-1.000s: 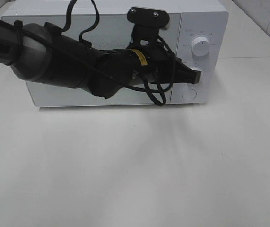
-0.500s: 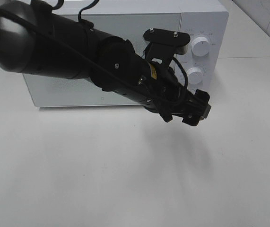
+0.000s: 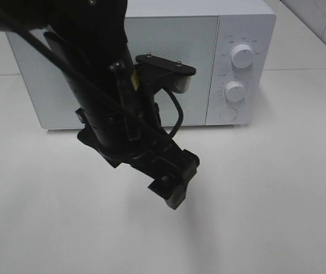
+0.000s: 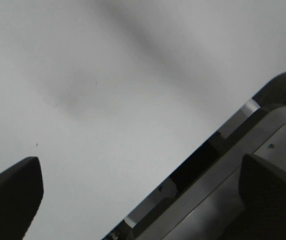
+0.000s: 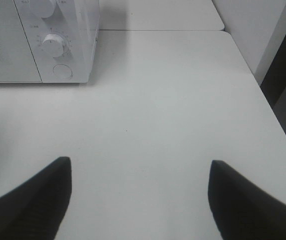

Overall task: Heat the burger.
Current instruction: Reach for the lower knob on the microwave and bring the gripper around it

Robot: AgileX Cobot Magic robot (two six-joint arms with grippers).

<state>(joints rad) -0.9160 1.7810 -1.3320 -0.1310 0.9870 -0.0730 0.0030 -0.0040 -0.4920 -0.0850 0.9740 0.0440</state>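
1. Swinging off the lower knob (image 3: 234,91) of the microwave (image 3: 197,34), the left gripper (image 3: 173,187) now hangs low in front of the shut door, above the table (image 3: 277,205).
2. Its jaws have sprung wide apart (nothing sits between them).
3. Out in front of the microwave's knob side, the right gripper (image 5: 137,200) hovers with fingers spread, holding nothing.
4. No view shows the burger, so I cannot tell where it is.
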